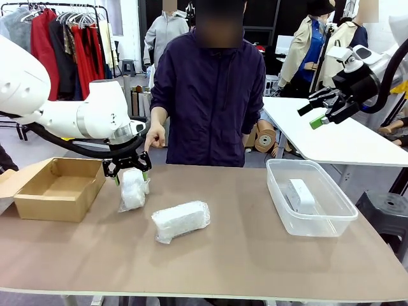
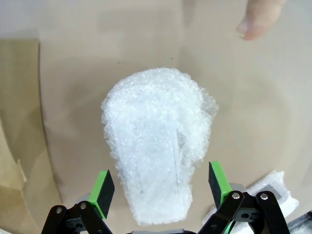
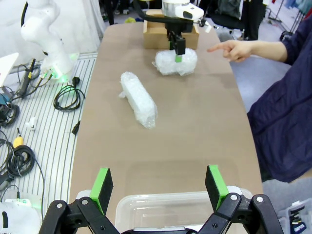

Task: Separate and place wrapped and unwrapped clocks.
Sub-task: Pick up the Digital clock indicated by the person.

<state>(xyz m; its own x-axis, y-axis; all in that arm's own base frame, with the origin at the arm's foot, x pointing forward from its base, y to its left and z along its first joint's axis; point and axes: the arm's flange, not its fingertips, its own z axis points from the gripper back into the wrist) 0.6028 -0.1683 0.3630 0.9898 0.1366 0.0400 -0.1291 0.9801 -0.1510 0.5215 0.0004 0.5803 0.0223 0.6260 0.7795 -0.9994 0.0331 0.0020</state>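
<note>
One bubble-wrapped clock [image 1: 132, 189] lies flat on the brown table beside the cardboard box. My left gripper [image 1: 127, 169] hangs right over it, open, with its green pads [image 2: 102, 191] on either side of the bundle's [image 2: 156, 141] near end. A second wrapped clock [image 1: 181, 220] lies flat nearer the table's middle. The bare white clock [image 1: 301, 194] lies inside the clear tub [image 1: 312, 227] on the right. High above the tub, my right gripper [image 1: 322, 109] is open and holds nothing. The right wrist view takes in its own open gripper [image 3: 158, 187], the tub rim [image 3: 185, 204] and both bundles [image 3: 139, 100] [image 3: 176, 62].
An open cardboard box [image 1: 57, 188] sits at the table's left edge. The person stands at the far side, with one hand [image 1: 155, 137] pointing down close to my left gripper; its fingertip [image 2: 256, 19] stops short of the bundle. A white table [image 1: 338, 137] stands behind on the right.
</note>
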